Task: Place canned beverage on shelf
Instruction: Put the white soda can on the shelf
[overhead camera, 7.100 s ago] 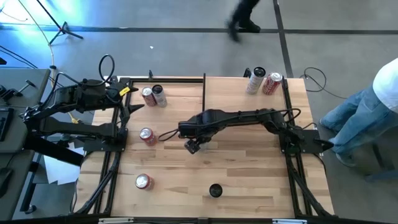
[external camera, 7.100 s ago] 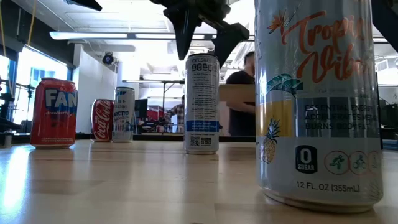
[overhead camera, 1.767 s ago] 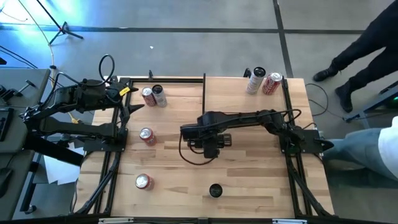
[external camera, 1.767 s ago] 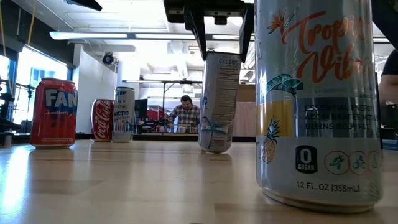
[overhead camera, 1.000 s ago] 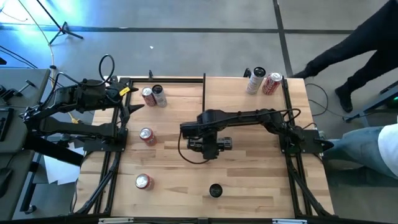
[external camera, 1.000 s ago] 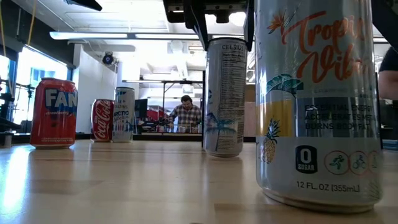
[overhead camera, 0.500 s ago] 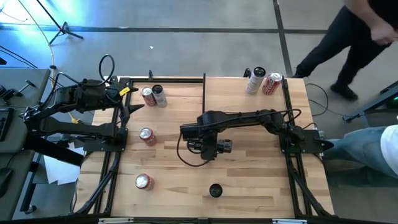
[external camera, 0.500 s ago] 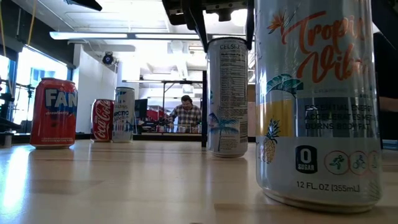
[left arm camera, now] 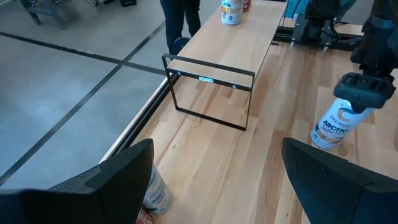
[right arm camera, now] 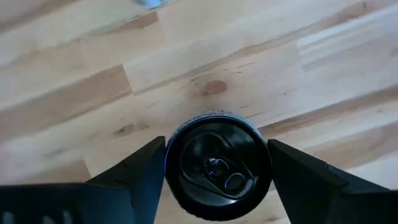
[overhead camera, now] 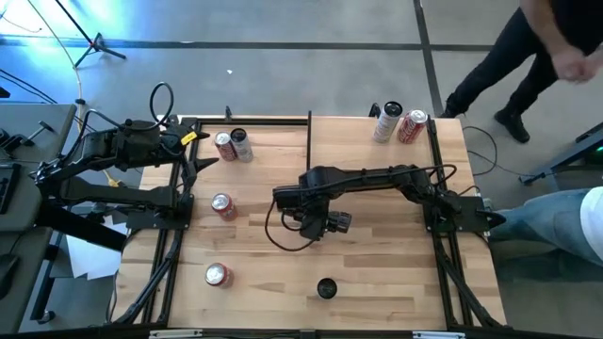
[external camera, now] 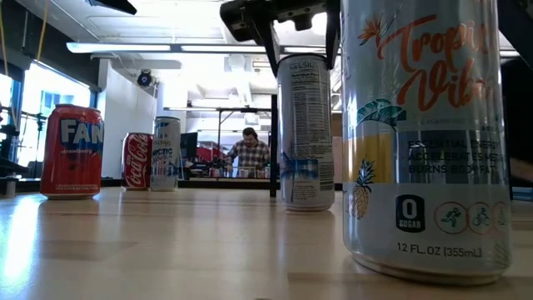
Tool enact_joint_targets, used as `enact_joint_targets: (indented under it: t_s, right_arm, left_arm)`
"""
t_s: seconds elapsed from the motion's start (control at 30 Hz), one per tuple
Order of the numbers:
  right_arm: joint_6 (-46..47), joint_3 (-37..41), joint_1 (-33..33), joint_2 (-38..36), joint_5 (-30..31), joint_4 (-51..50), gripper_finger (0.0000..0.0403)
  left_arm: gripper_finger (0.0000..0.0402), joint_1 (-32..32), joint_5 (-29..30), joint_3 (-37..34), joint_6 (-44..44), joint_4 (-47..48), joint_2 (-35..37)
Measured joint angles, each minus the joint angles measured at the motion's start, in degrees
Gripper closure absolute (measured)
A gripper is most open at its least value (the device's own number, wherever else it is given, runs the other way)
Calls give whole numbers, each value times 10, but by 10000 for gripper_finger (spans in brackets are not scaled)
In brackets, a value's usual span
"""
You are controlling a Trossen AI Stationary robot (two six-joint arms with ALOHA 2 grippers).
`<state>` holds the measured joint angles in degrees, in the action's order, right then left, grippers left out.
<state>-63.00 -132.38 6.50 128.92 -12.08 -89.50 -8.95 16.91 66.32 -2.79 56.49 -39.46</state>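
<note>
near can: top cropped | person: mostly out of frame

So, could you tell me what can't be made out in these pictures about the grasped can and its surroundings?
- High view: the slim white can is hidden beneath the right gripper.
- Low view: the large can up close hides the table behind it, and the top edge cuts off the arm.
- Right wrist view: whether the fingers press the can's sides.
- Left wrist view: the left gripper partly hides a near can; its label is unreadable.
</note>
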Motion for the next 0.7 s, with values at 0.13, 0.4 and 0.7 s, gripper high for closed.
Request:
enact_joint_targets:
  t_s: [0.13, 0.4, 0.7]
  right_arm:
    - [30, 0, 0, 0, 0, 1, 152]
    - [31, 0, 0, 0, 0, -3, 152]
    - [90, 0, 5, 0, -2, -3, 152]
  left_arm:
    - [67, 0, 0, 0, 0, 0, 0]
    - [67, 0, 0, 0, 0, 0, 0]
    - [67, 0, 0, 0, 0, 0, 0]
